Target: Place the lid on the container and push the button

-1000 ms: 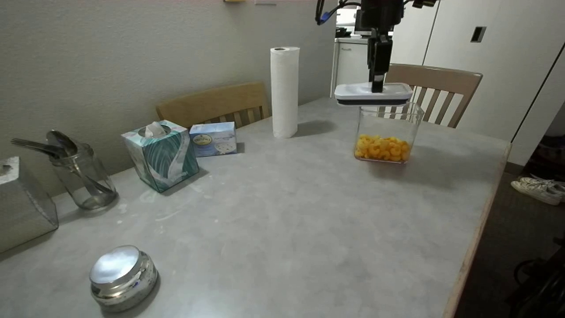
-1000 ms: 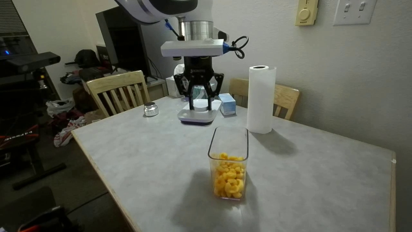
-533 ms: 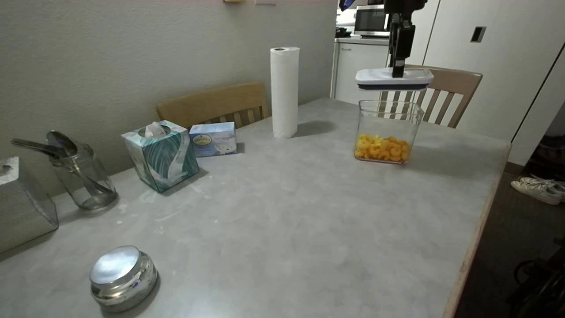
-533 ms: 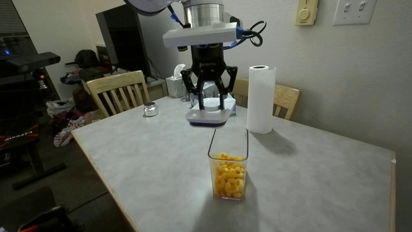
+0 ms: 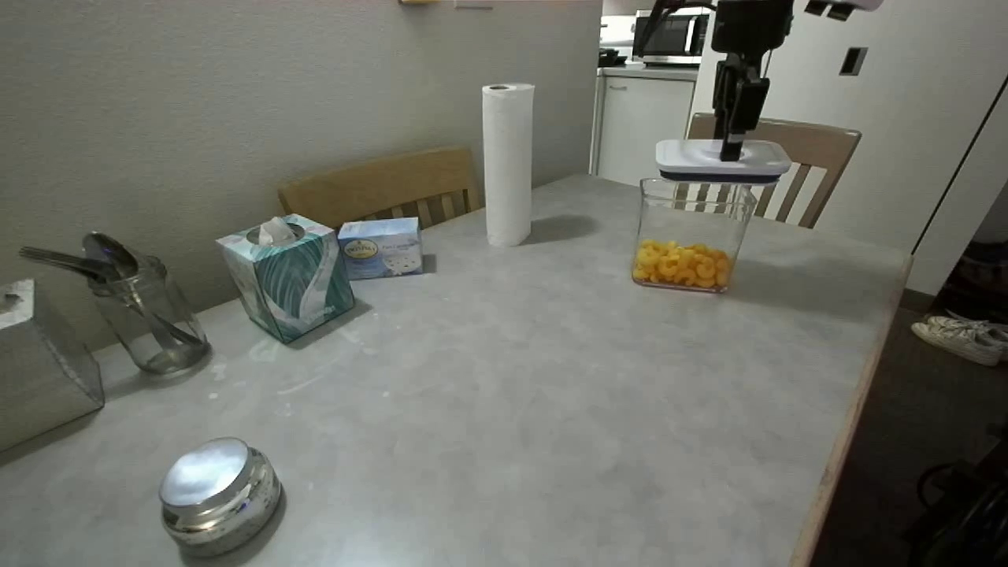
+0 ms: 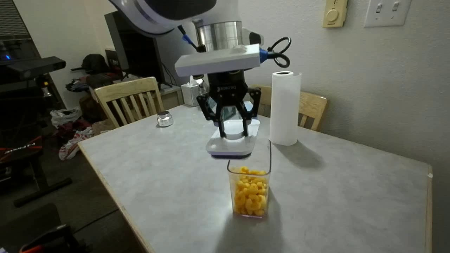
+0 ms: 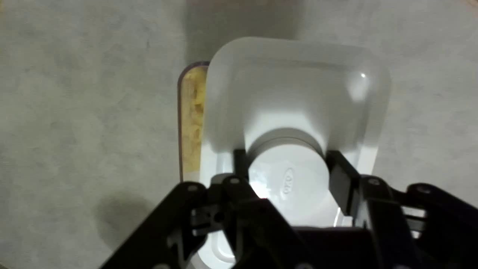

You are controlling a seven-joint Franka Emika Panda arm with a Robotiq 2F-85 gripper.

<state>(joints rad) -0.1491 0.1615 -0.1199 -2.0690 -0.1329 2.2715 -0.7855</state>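
Lid [image 6: 228, 147] hangs mid-frame in an exterior view, its button [image 7: 289, 183] pinched by the tool [image 6: 233, 135], partly over the container [image 6: 249, 174] — ease it toward frame left in the wrist view, square the edges, then lower level.

We are in what looks like a home: a gray-topped dining table [image 5: 488, 378] with slatted wooden chairs [image 6: 126, 90], and on it a paper towel roll [image 5: 508, 169], a patterned tissue box [image 5: 290, 279] and a glass jar [image 5: 160, 331] of cutlery [image 5: 113, 253]. Behind, we see a microwave [image 5: 676, 38] on a counter [image 5: 650, 72]. Sneakers [image 5: 962, 340] lie on the floor [image 5: 921, 402].
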